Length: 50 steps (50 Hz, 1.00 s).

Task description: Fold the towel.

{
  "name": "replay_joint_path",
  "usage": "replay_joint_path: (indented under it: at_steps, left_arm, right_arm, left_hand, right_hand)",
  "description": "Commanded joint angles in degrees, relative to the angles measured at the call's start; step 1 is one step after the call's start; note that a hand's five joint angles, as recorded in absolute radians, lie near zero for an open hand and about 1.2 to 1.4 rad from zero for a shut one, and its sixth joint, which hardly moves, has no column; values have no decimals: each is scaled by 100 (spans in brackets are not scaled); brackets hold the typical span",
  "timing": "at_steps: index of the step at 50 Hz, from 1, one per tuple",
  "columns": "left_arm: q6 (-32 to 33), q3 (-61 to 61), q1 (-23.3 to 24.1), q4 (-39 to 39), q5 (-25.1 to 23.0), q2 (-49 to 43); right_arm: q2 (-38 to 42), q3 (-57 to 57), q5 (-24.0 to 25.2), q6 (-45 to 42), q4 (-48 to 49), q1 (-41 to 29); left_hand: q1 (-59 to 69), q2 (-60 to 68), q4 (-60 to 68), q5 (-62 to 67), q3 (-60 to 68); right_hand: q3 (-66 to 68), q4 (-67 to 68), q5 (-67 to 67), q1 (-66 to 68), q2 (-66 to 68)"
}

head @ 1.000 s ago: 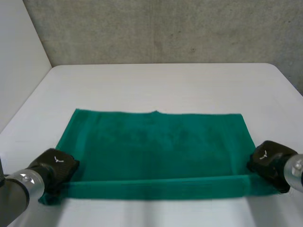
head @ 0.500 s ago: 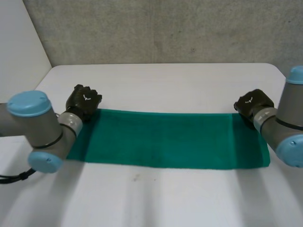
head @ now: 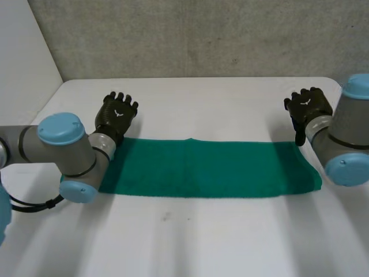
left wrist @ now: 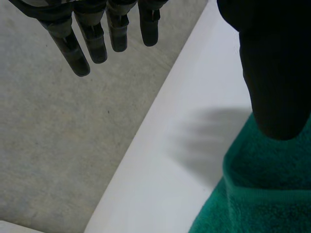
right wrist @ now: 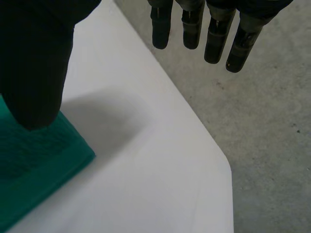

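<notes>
The green towel [head: 207, 168] lies folded into a long flat band across the middle of the white surface [head: 219, 98], its long sides parallel to the far edge. The left hand [head: 116, 115] is at the band's far left corner, its fingers [left wrist: 92, 39] straight and apart, gripping nothing, with the thumb [left wrist: 274, 73] over the cloth's corner. The right hand [head: 308, 107] is at the far right corner, fingers [right wrist: 214, 34] likewise straight and spread, empty, near the surface's far right corner.
</notes>
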State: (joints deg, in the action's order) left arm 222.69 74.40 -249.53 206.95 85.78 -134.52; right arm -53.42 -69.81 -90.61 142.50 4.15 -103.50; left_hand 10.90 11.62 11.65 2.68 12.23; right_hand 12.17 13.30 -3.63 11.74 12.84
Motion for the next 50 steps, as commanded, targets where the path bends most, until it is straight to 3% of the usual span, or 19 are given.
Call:
replay_joint_path:
  at_steps: [1,10,17,20,21,25,28,29,32,33,39,46,50]
  left_arm:
    - [-16,628,-7,-15,0,629]
    - [-508,1411,-25,-15,-18,1157]
    - [-684,1613,-7,-15,-18,1227]
    - [-692,1648,1,-15,-9,1244]
    - [-692,1657,1,-15,-9,1262]
    - [-692,1744,-7,-15,-9,1367]
    - [-692,1833,-7,-15,-9,1491]
    - [-692,1859,-7,-15,-9,1525]
    - [-692,1964,-34,-15,-9,1683]
    - [-692,1964,-34,-15,-9,1684]
    - [-719,2201,-78,-23,8,1973]
    - [-824,2465,-78,-32,17,2255]
    - [-1025,2527,-69,-23,17,2395]
  right_arm:
    - [-1222,-1577,623,172,-11,189]
    - [-1470,-2704,1133,155,-55,620]
    - [-1119,-2827,1151,93,59,989]
    - [-828,-2731,1151,67,68,1112]
    - [-784,-2713,1142,76,77,1165]
    - [-854,-2722,1019,67,235,1507]
    - [-1259,-2766,879,67,341,1657]
    - [-1728,-2809,818,41,419,1840]
    - [-1865,-2818,817,-3,437,1938]
    - [-2091,-2775,834,-430,394,2356]
    - [-2155,-2599,826,-1294,420,2545]
    - [-2331,-2028,957,-1103,455,394]
    - [-2279,-1800,1343,-865,507,-616]
  left_hand:
    - [-90,-162,-165,-268,-223]
    - [-90,-162,-165,-268,-223]
    - [-90,-162,-165,-268,-223]
    - [-90,-162,-165,-268,-223]
    - [-90,-162,-165,-268,-223]
    - [-90,-162,-165,-268,-223]
    - [-90,-162,-165,-268,-223]
    - [-90,-162,-165,-268,-223]
    - [-90,-162,-165,-268,-223]
    - [-90,-162,-165,-268,-223]
    - [-90,-162,-165,-268,-223]
    - [-90,-162,-165,-268,-223]
    - [-90,-162,-165,-268,-223]
  right_hand:
    - [-217,-330,363,-174,-284]
    - [195,82,-48,238,128]
    - [1992,1879,-1846,2035,1925]
    - [6268,6155,-6122,6311,6201]
    - [6778,6665,-6631,6821,6711]
    - [6783,6670,-6637,6826,6716]
    - [6783,6670,-6637,6826,6716]
    - [6783,6670,-6637,6826,6716]
    - [6783,6670,-6637,6826,6716]
    - [6783,6670,-6637,6826,6716]
    - [6783,6670,-6637,6826,6716]
    - [6783,6670,-6637,6826,6716]
    - [6783,6670,-6637,6826,6716]
